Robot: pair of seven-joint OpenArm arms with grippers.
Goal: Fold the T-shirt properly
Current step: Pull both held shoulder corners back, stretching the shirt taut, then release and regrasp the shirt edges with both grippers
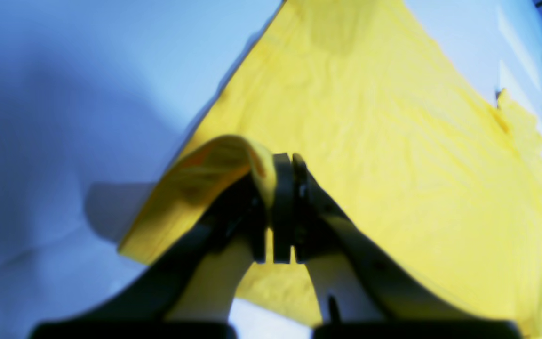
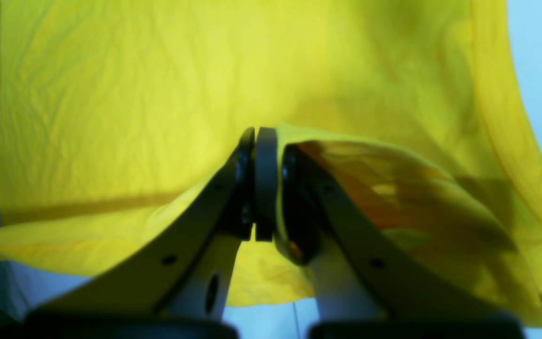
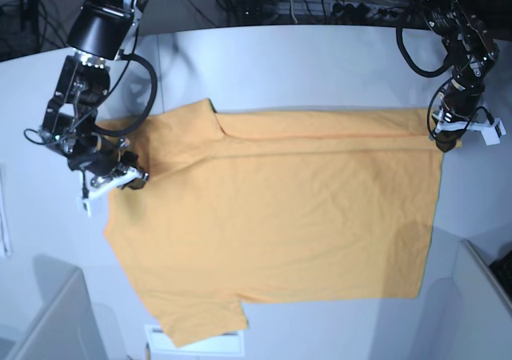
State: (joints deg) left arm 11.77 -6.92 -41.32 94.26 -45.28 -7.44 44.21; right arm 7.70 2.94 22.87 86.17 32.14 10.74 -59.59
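The T-shirt (image 3: 288, 216) lies spread flat on the white counter (image 3: 320, 64). The left claw (image 1: 284, 207) is clamped on a lifted fold at one edge, and the right claw (image 2: 264, 183) pinches cloth at the opposite end.

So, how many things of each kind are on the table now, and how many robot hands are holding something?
T-shirt: 1, light orange, spread on the table
Robot hands shut on the T-shirt: 2, the left hand and the right hand
Total: 3
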